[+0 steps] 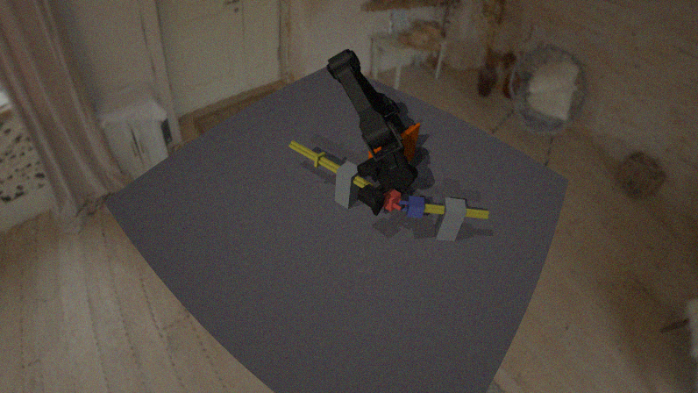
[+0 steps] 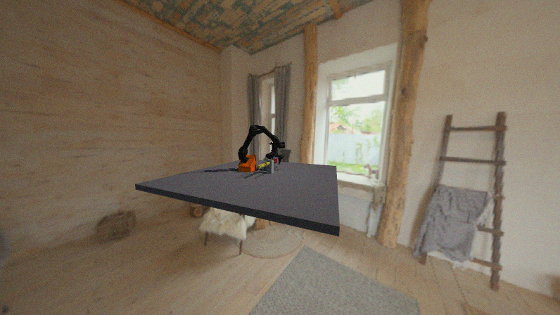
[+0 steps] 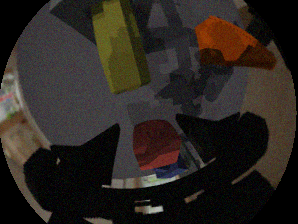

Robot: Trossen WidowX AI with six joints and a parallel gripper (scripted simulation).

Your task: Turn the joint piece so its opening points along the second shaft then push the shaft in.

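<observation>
The red joint piece (image 1: 392,200) (image 3: 156,144) sits beside the blue part (image 1: 416,206) (image 3: 171,171) on the end of the fixed yellow shaft (image 1: 433,209), held by the right grey block (image 1: 452,218). My gripper (image 1: 384,201) (image 3: 148,121) is open around the red piece, with one finger on each side in the wrist view and nothing gripped. The second yellow shaft (image 1: 328,165) (image 3: 120,47) passes through the left grey block (image 1: 345,185). Its near end is apart from the red piece. The direction of the opening is hard to make out.
The orange base (image 1: 411,141) (image 2: 247,164) (image 3: 225,42) of the arm stands behind the shafts. A thin yellow collar (image 1: 318,159) stands out from the second shaft, on the far side of the left block. The dark table (image 1: 293,273) carries both blocks.
</observation>
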